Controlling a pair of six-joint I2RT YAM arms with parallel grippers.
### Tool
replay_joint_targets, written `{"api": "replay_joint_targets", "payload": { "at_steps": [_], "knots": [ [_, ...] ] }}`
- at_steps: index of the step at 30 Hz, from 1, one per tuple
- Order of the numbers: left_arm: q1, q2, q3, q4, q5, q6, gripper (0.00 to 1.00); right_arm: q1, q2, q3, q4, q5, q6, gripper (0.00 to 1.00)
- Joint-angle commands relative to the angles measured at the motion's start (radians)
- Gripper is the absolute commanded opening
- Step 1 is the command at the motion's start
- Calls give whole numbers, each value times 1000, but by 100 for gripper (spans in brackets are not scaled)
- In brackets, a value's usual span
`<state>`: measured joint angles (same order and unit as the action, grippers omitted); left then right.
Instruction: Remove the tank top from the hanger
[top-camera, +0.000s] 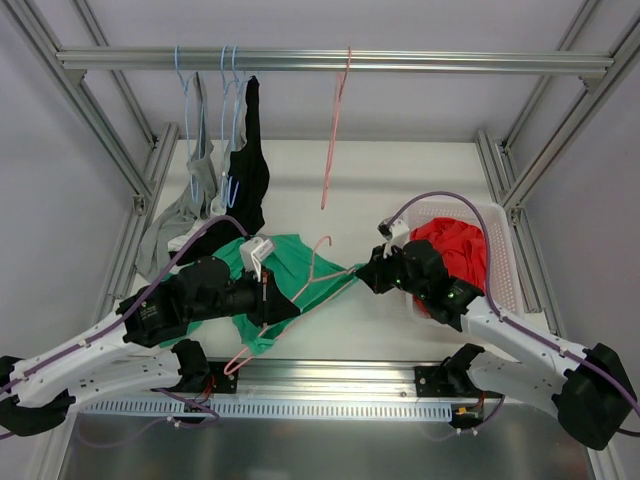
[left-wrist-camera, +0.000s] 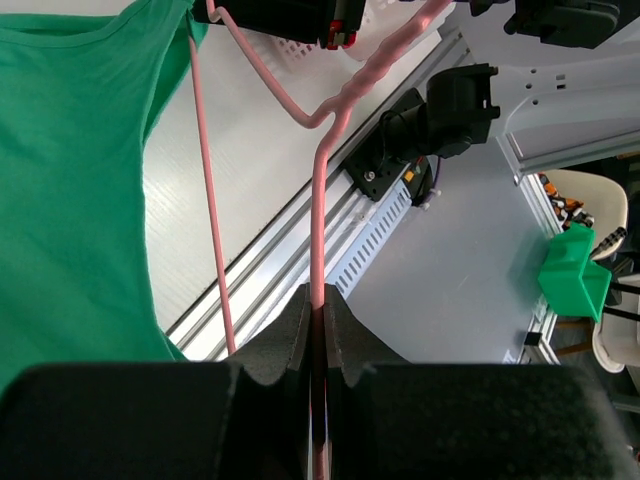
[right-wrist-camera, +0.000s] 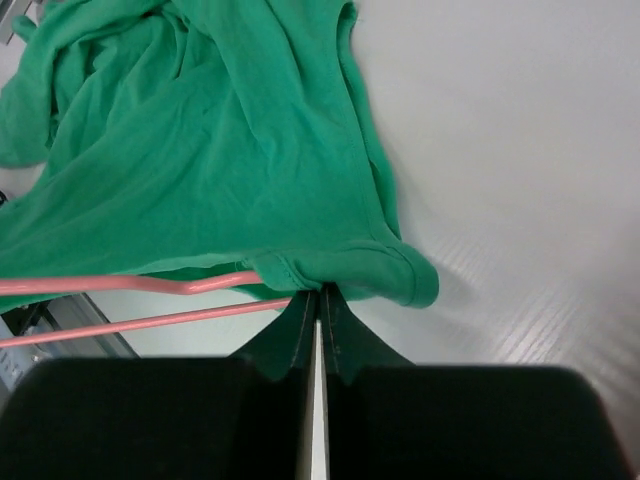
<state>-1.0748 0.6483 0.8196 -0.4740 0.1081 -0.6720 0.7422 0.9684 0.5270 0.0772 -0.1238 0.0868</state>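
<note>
The left gripper was clamped shut on the pink hanger, its jaws pressed tight against the wire, which ran straight up out of the grip before kinking away; just left of that wire in the left wrist view hung the green tank top, so garment and hanger lay beside each other at this gripper, not apart; seen from above, the tank top was spread on the table between the two arms, its long axis running roughly left to right, the bulk bunched at the left gripper and one corner drawn out to a point toward the right; at that point sat the right gripper, its jaws narrowed to a slit with the tips tucked under the folded hem, apparently nipping the fabric, though the cloth between the jaws was hidden; the hanger's wires passed just left of those tips, near but not caught; the right arm was thus the nearer to the free end, and a pull rightward, away from the held hanger, looked the natural way to slide the top off; beyond it stood the white basket holding a red garment.
</note>
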Motion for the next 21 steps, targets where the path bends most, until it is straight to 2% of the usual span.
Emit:
{"api": "replay_joint_targets", "payload": {
  "at_steps": [1, 4, 8, 13, 16, 20, 21],
  "knots": [
    [-16, -1, 59, 78, 31, -1, 0, 5, -22, 15, 78, 85, -18, 0],
    [-16, -1, 69, 78, 30, 8, 0, -1, -75, 10, 9, 228, -24, 0],
    [-16, 13, 108, 80, 70, 25, 0, -90, -212, 54, -120, 375, -36, 0],
    [-20, 42, 226, 121, 131, 98, 0, -236, -237, 165, -255, 302, -76, 0],
    [-28, 97, 338, 230, 189, 170, 0, -271, -267, 241, -286, 215, -82, 0],
    [-53, 233, 452, 486, 237, 285, 0, -287, -295, 398, -356, 90, -117, 0],
    [-69, 256, 460, 618, 240, 325, 0, -288, -298, 436, -397, 73, -119, 0]
  ]
}}
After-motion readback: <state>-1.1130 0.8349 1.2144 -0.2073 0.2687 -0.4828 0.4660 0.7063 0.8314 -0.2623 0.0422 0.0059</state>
